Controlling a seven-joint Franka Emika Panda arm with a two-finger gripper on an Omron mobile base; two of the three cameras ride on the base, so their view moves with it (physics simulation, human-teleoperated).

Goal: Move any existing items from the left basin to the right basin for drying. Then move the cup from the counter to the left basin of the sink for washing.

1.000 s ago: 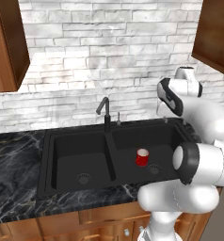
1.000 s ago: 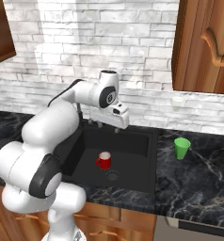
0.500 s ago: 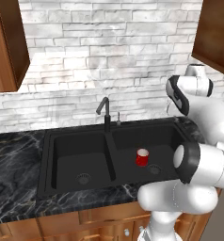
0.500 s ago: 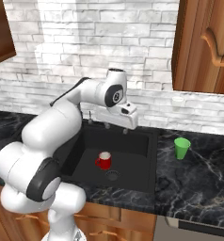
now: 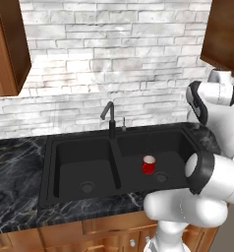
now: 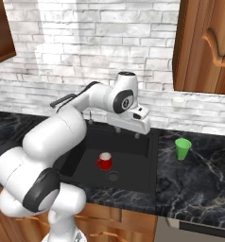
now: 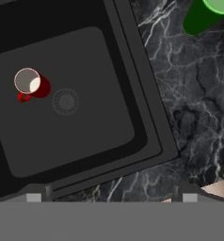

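The green cup point(image 6: 183, 148) stands upright on the bench point(image 6: 199, 184), beyond the sink's right rim and well apart from the claw point(image 6: 136, 126), which hangs above the right basin point(image 6: 133, 168). Claw is open.

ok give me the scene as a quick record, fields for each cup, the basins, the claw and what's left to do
red cup: upright in the right basin, beside its drain
green cup: upright on the counter, right of the sink
left basin: holds only its drain
claw: above the right basin's far edge, holding nothing; open
step one: looks done
step two: not yet done, green cup untouched
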